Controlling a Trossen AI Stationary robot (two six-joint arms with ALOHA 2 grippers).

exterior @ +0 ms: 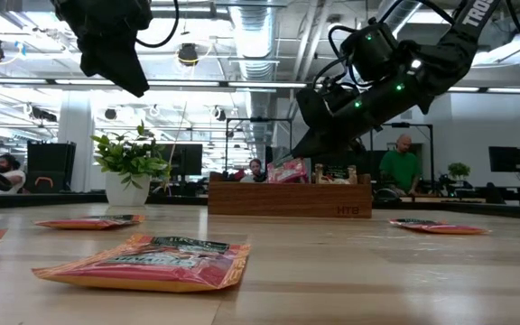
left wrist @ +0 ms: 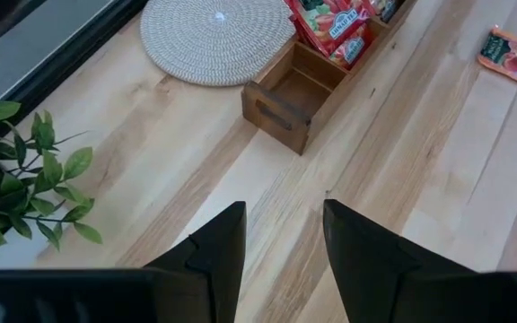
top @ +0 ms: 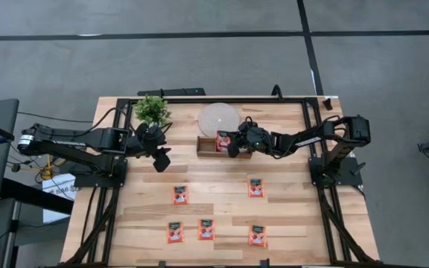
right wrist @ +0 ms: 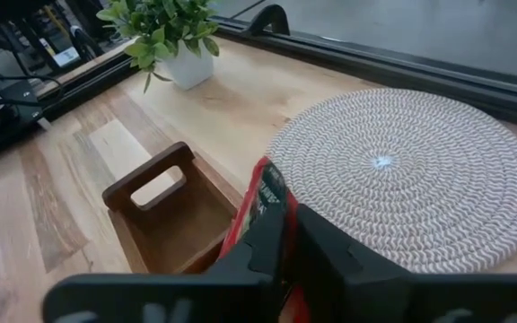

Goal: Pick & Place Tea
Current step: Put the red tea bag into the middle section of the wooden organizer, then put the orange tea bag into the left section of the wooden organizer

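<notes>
Gripping a red sachet (right wrist: 263,211) over the tray (top: 207,147), right claw (top: 238,141) clamped on it; left claw (left wrist: 281,242) apart above bare tabletop (top: 289,223).

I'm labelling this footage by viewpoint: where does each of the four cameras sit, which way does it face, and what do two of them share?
High view: overhead, straight down; both dark arms, five tea sachets on the table.
Low view: table height, facing the room; right gripper over the brown wooden tray.
Left wrist view: above the tray's empty end; open left gripper.
Right wrist view: right gripper pinching a red-orange tea sachet.
Shared: both wrist views show the round white woven disc and potted green plant.
</notes>
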